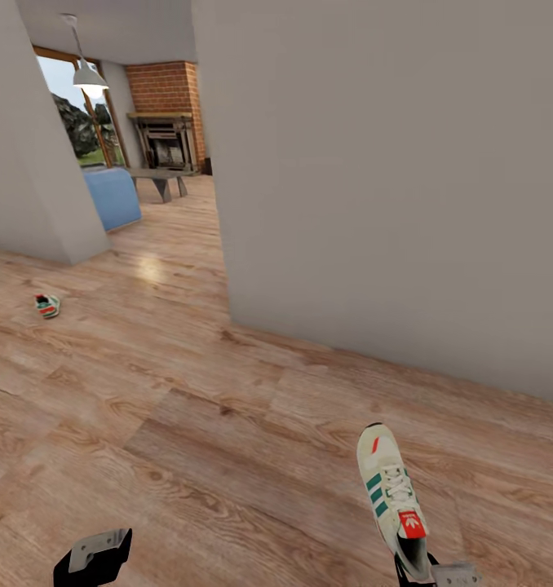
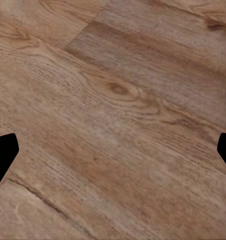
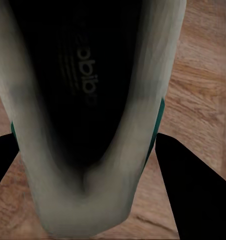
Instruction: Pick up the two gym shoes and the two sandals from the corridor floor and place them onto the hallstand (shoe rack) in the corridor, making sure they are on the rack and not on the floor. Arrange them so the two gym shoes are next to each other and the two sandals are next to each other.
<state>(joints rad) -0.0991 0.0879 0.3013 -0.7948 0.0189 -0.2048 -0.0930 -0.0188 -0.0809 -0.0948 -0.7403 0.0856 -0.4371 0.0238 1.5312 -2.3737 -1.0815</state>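
Right gripper (image 1: 427,575) at 5 o'clock in the head view, its dark fingers clamped on the heel end of a gym shoe (image 1: 389,493); the right wrist view confirms it up close, with the black fingers (image 3: 193,190) flanking the shoe's heel collar (image 3: 88,125) and a dark insole with faint lettering running down the opening. Shoe's long axis runs roughly 11-to-5 in the head view, toe toward 11 o'clock, heel in the grip, sole down, held above the corridor floor (image 1: 227,456). Upper is off-white, laced, three green side stripes, red tongue label. Left gripper (image 1: 97,554) at 7 o'clock, holding nothing; left wrist view shows its two black fingertips (image 2: 3,152) spread wide over bare wood-grain planks (image 2: 113,115). Second gym shoe (image 1: 47,306) lies on the floor at 9 o'clock, small, red-and-green heel toward the camera. Grey wall (image 1: 391,179) at 1 o'clock; brick fireplace (image 1: 167,122) beyond the opening at 11.
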